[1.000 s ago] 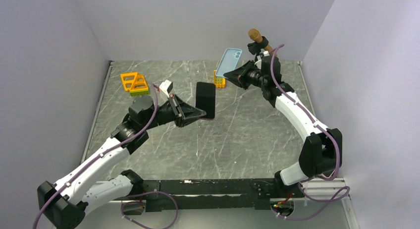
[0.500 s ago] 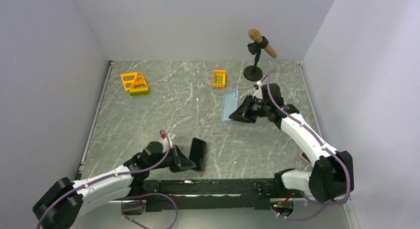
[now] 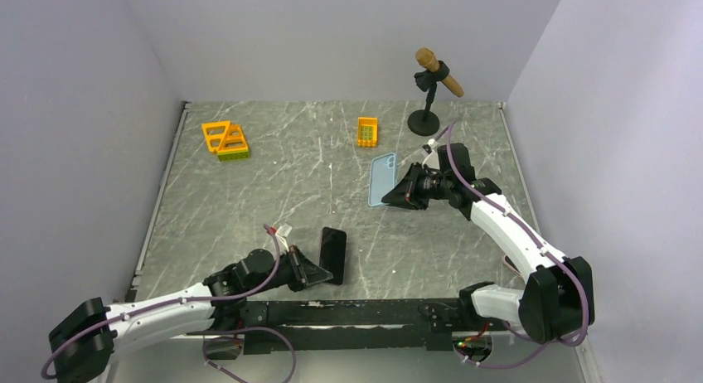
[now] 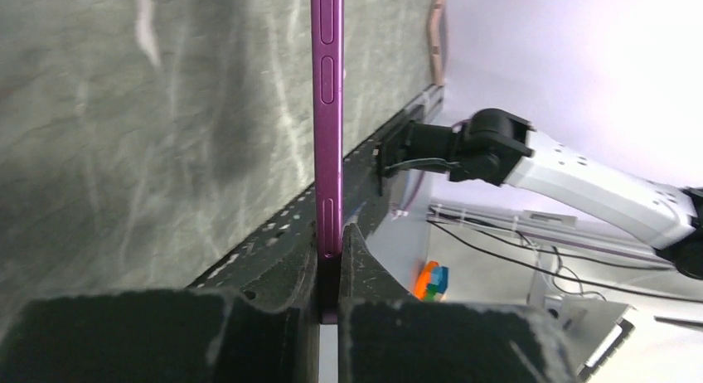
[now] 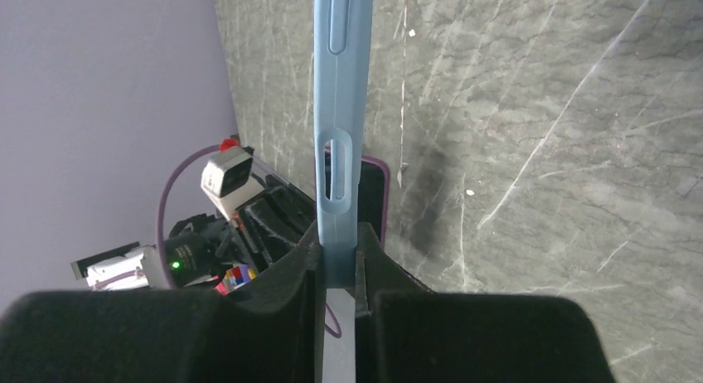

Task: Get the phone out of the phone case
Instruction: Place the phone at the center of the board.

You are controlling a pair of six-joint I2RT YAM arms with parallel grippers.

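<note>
My left gripper (image 3: 317,271) is shut on the phone (image 3: 332,254), a dark slab with a purple edge, held screen up low over the table's near part. In the left wrist view the phone's purple edge (image 4: 327,109) runs up from between my fingers (image 4: 328,271). My right gripper (image 3: 401,196) is shut on the empty light blue phone case (image 3: 381,179), held low at centre right. In the right wrist view the case's side (image 5: 341,109) rises from my gripper (image 5: 339,271), and the phone (image 5: 375,202) shows beyond it. Phone and case are apart.
An orange and green brick frame (image 3: 225,139) lies at the back left. A small orange brick (image 3: 367,131) lies at the back centre. A black stand holding a wooden-headed tool (image 3: 431,89) stands at the back right. Grey walls enclose the marble table (image 3: 249,201).
Both arms have come down from mid-air: the left carried the phone toward the near edge, the right lowered the case toward the table at centre right. Over the last half second they shifted only slightly.
</note>
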